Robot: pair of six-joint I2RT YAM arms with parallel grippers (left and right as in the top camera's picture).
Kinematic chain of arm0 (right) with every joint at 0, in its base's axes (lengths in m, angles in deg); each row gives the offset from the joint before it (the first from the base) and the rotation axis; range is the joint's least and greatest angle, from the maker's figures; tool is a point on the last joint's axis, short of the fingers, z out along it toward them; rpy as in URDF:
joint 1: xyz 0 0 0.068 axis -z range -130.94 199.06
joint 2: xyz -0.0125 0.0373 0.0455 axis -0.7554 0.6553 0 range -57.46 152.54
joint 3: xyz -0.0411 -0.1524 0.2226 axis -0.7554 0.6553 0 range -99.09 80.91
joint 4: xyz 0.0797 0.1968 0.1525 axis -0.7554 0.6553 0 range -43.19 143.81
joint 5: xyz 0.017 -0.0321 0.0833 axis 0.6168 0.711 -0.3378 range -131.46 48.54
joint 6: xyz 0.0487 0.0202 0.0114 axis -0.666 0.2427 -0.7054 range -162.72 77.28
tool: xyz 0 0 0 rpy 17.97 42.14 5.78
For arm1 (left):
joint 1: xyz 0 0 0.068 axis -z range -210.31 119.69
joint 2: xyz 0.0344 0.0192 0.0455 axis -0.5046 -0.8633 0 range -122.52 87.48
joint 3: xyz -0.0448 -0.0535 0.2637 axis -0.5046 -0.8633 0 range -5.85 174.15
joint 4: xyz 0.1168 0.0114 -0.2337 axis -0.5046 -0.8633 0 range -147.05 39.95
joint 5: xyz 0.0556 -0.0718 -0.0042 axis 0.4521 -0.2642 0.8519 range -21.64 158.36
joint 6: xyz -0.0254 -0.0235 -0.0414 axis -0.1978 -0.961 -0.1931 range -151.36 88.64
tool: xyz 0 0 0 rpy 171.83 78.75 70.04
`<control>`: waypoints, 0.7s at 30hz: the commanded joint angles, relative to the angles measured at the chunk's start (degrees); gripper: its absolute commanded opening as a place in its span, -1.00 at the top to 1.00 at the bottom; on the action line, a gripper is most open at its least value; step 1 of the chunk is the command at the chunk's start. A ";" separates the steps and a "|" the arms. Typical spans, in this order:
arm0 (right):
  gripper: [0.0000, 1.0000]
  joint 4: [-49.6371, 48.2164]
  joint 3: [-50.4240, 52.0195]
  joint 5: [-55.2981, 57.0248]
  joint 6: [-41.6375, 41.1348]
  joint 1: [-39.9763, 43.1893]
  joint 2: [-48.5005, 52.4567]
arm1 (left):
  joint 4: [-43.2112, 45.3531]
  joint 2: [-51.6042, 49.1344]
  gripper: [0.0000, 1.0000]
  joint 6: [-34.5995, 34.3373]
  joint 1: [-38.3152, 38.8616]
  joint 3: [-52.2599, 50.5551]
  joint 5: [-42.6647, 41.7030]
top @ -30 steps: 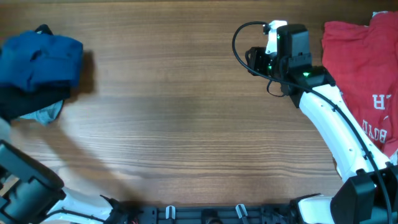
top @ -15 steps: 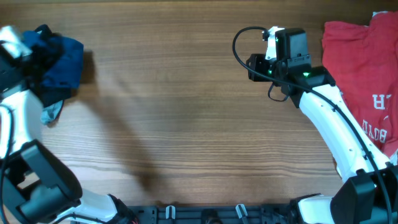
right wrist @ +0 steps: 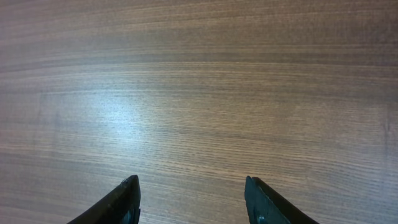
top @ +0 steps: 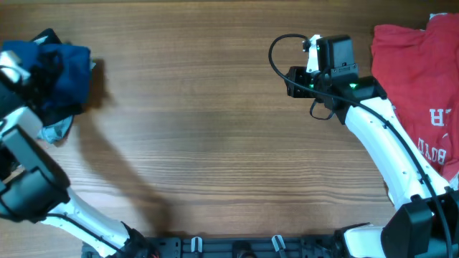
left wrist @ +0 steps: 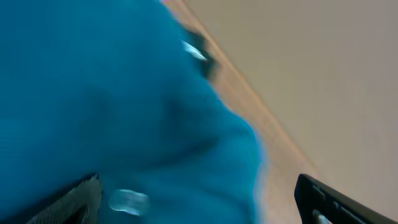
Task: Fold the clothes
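Over at nine o'clock, hard against the edge of the table (top: 215,143), the dark blue shirt (top: 72,64) sits bunched in a heap, with a grey scrap (top: 56,131) poking out beneath it. The left pincer (left wrist: 198,186) hangs right over that heap, fingers spread wide apart and blue cloth filling the view between them (its wrist view is badly blurred, so I can't tell whether it touches). The red shirt (top: 412,79), white lettering showing, lies at three o'clock. The right pincer (right wrist: 196,199), near one o'clock, is released above plain wood grain.
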 commanded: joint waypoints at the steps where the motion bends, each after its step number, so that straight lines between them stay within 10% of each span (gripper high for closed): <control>1: -0.09 -0.15 -0.11 0.72 -0.61 0.09 -0.26 | -0.07 -4.33 -0.99 -4.20 -7.52 -0.57 4.46; 10: -0.13 -0.33 -0.11 0.74 -0.44 0.09 -0.26 | 10.05 -3.63 -1.00 -4.92 -9.05 0.57 -2.19; 21: -0.99 -0.20 -0.11 0.68 -4.15 2.67 -0.26 | -10.69 9.86 -0.99 8.17 -2.27 11.93 -2.27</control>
